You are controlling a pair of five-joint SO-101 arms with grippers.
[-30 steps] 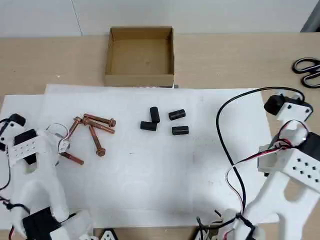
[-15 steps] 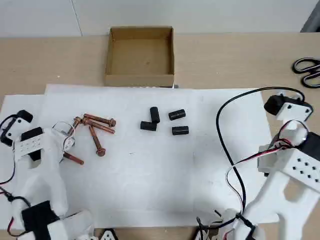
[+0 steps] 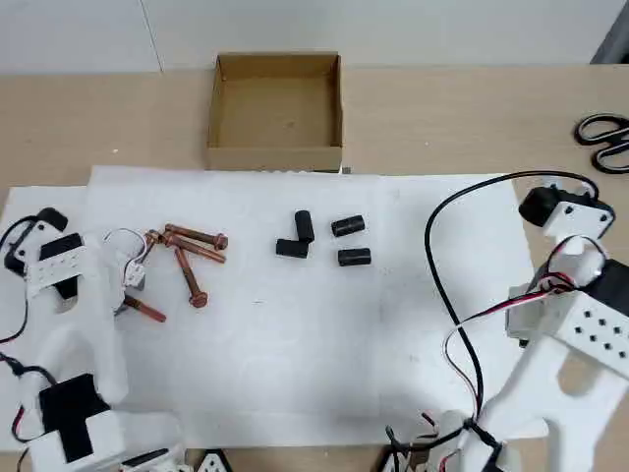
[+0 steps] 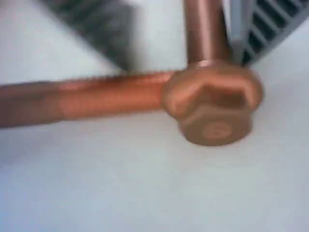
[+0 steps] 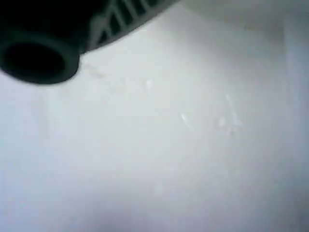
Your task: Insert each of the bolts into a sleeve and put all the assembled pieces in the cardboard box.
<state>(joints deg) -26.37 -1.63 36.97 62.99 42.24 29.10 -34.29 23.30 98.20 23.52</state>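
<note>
Well, nearest of all, the left arm [image 3: 74,295] sits at the near left of the table [image 3: 442,118]. Its left pincer [image 3: 131,283] is low down, right by the bolts [image 3: 192,254]. I cannot tell if that pincer is open or closed. A lone bolt [image 3: 144,311] pokes out just beside it, lying flat and on a slant. The other bolts lie in a loose bunch a little farther in, toward the middle.

I think the left arm should take a bolt, as it is much the nearer one. It would need to pinch across the bolt's long body.

The left wrist view gives a bolt head [image 4: 212,113] up close. Its long body lies flat on the white sheet [image 3: 295,344], and a second bolt [image 4: 205,29] crosses behind it.

The high view gives the rest. The right arm [image 3: 575,334] is well apart from the bolts, and I cannot tell if the right pincer [image 3: 526,317] is open or closed. Four black sleeves [image 3: 324,241] lie between the arms. Farthest off, the cardboard box [image 3: 275,157] has nothing in it yet.
</note>
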